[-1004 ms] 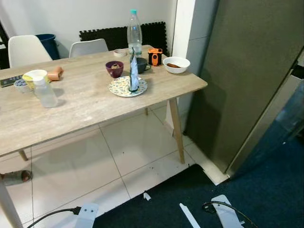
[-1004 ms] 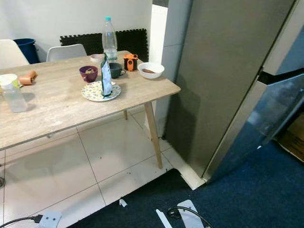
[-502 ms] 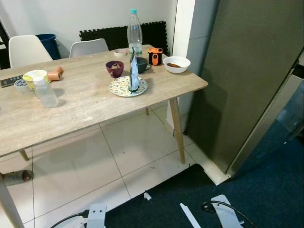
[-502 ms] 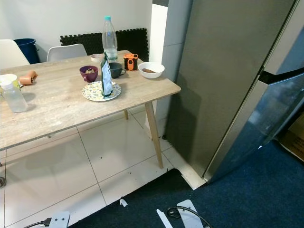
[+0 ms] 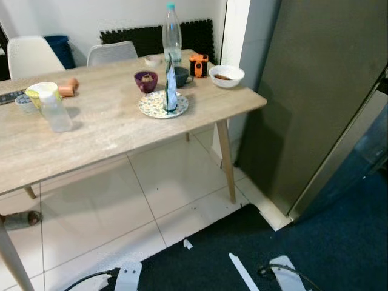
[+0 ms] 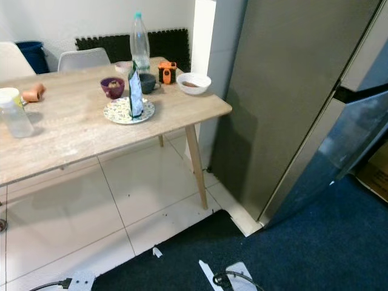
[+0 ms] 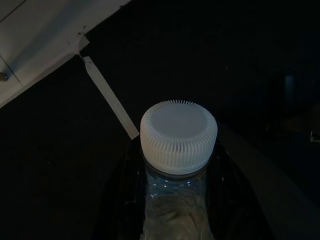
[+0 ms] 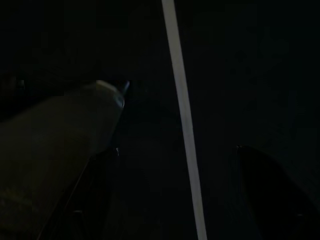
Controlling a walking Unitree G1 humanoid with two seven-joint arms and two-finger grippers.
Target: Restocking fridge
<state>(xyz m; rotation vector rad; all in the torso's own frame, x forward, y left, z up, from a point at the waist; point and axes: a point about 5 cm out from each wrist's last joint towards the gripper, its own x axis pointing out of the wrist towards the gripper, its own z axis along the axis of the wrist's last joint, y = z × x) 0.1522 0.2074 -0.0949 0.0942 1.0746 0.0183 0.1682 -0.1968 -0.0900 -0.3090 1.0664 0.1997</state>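
Since the earlier frame the camera has tipped slightly; table [image 5: 109,130] items unchanged. Left gripper [image 7: 175,200] — clamped around a white-capped clear bottle [image 7: 178,135] above dark carpet. Right gripper [image 8: 175,195] — fingers spread, empty. Fridge [image 6: 291,103] stands beside the table.

Count of things on and around the worktop [image 5: 109,127]

Three bottles: tall one [image 5: 171,30], squat one [image 5: 53,111], one in left wrist view [image 7: 178,165]. Three bowls, possibly: white [image 5: 227,76], purple [image 5: 146,80], dark [image 5: 181,76]. Two chairs [image 5: 111,53].
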